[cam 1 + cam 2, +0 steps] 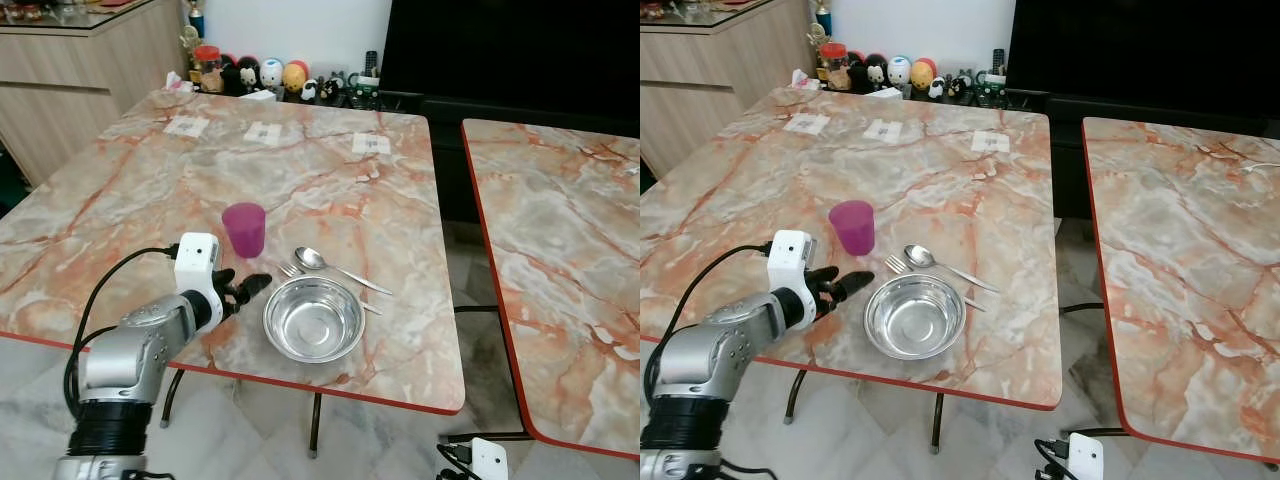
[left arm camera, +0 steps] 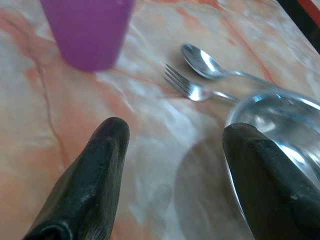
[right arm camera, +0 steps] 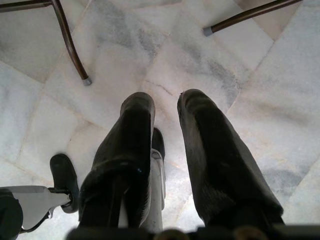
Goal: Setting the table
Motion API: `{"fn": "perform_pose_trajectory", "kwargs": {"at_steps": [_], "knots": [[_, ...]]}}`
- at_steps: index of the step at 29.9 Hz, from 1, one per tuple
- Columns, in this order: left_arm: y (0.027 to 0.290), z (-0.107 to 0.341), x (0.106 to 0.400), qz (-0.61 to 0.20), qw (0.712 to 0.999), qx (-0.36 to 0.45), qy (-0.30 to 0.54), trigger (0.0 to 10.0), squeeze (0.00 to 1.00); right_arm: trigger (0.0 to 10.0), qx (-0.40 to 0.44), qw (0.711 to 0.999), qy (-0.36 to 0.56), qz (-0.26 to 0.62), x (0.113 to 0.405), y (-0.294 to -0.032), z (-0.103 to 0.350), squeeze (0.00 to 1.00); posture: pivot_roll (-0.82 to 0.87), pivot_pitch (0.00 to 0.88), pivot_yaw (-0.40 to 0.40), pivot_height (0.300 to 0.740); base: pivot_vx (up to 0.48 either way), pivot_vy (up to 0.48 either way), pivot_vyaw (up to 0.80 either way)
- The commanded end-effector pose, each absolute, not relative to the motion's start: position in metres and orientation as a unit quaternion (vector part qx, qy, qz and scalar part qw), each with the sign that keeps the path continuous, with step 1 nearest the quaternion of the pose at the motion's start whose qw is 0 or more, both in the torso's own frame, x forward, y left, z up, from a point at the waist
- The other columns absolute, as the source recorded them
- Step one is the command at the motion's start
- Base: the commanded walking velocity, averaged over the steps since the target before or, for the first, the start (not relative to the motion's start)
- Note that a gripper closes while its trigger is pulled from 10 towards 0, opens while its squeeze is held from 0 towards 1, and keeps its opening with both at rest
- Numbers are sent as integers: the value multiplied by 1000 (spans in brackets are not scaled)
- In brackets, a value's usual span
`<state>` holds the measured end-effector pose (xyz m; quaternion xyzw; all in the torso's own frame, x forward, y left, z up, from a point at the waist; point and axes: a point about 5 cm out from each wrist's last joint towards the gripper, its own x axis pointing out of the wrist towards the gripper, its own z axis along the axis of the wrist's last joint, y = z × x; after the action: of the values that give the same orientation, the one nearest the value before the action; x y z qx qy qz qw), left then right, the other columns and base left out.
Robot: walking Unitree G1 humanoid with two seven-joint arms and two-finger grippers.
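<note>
From my left eye, my left hand (image 1: pixel 250 287) hovers low over the marble desk (image 1: pixel 330 180), its fingers spread with nothing in them, just beside the rim of the steel bowl (image 1: pixel 313 318). The bowl sits near the desk's front edge and is empty. A purple cup (image 1: pixel 244 229) stands upright just behind my hand. A spoon (image 1: pixel 335 266) and a fork (image 1: pixel 300 275) lie side by side behind the bowl, the fork's handle running under or against the bowl's far rim. I judge this to be a place setting grouped close to the front edge so that a seated person can reach it.

My right eye shows the same cluster. Three small paper cards (image 1: pixel 880 130) lie in a row further back, and a second desk (image 1: pixel 1185 270) stands across a narrow gap to my right. What the cup holds, I cannot tell from here.

Along my left wrist, my two fingertips (image 2: pixel 107 145) are wide apart over bare marble, one tip overlapping the bowl's rim. The cup's base, the fork tines and the spoon bowl lie ahead of them.

Along my right wrist, the right hand (image 3: pixel 162 102) hangs idle over the tiled floor (image 3: pixel 260 90), fingers narrowly parted and holding nothing.
</note>
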<state>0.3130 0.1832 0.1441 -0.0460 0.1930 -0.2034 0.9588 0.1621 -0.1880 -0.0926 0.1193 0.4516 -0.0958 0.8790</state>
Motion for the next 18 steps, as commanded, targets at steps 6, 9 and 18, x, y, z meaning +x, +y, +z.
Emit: {"fn": "perform_pose_trajectory", "kwargs": {"at_steps": [6, 9, 18], "knots": [[168, 149, 302, -272, 943, -30, 190, 10000, 0, 10000, 119, 879, 451, -101, 162, -191, -92, 0, 153, 8, -55, 740, 0, 0, 0], [164, 148, 300, -285, 939, -28, 190, 10000, 0, 10000, 119, 879, 451, -101, 162, -191, -92, 0, 149, 9, -52, 740, 0, 0, 0], [160, 139, 309, -262, 941, -2, 212, 10000, 0, 10000, 121, 878, 451, -103, 161, -191, -93, 0, 143, 11, -47, 740, 0, 0, 0]]}}
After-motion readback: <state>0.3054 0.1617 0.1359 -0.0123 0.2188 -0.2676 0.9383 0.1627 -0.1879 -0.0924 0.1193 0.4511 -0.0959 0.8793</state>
